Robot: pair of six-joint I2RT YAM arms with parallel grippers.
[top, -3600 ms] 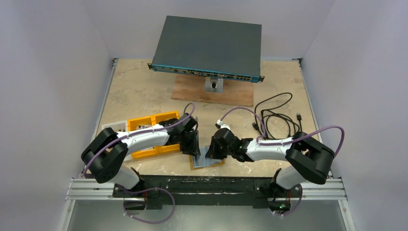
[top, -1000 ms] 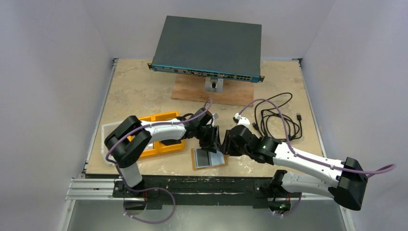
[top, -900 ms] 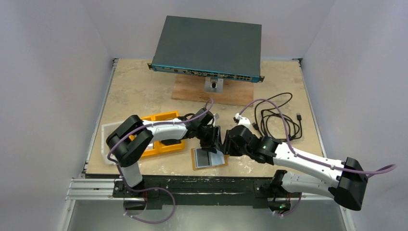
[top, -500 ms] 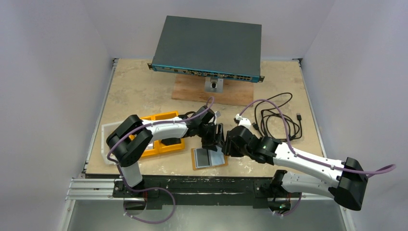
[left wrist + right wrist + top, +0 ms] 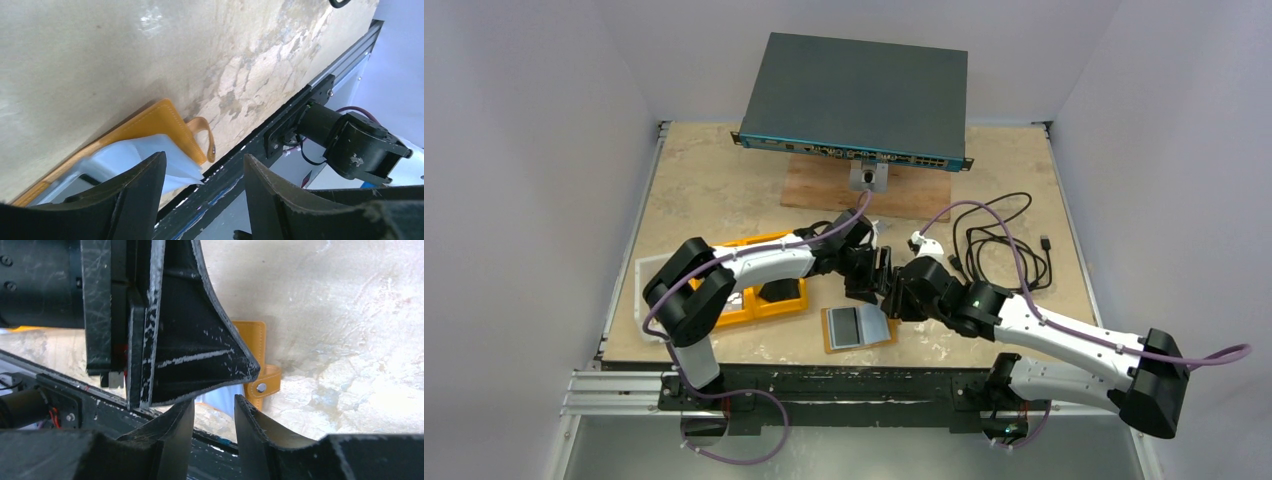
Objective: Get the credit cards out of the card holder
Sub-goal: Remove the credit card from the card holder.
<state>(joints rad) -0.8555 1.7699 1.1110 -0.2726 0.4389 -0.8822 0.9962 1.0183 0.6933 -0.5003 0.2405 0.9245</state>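
Observation:
The tan card holder (image 5: pixel 830 346) lies flat near the table's front edge, with grey-silver credit cards (image 5: pixel 856 323) on its face. My left gripper (image 5: pixel 865 283) hovers just behind it, open and empty. In the left wrist view the gripper (image 5: pixel 204 172) frames the card holder (image 5: pixel 152 121) and a pale plastic sleeve inside it. My right gripper (image 5: pixel 894 300) is beside the left one, slightly open and empty. In the right wrist view the gripper (image 5: pixel 214 410) is above a plastic sleeve. The card holder's snap strap (image 5: pixel 260 385) shows there, partly hidden by the left finger.
A yellow-orange compartment tray (image 5: pixel 754 295) sits left of the card holder. A black cable (image 5: pixel 999 240) lies coiled at the right. A network switch (image 5: pixel 854 95) stands on a wooden board (image 5: pixel 874 198) at the back. The metal rail (image 5: pixel 854 385) runs along the front edge.
Both grippers have drawn back from the card holder toward the far side. The left gripper has swung away most. The card holder and cards lie where they were.

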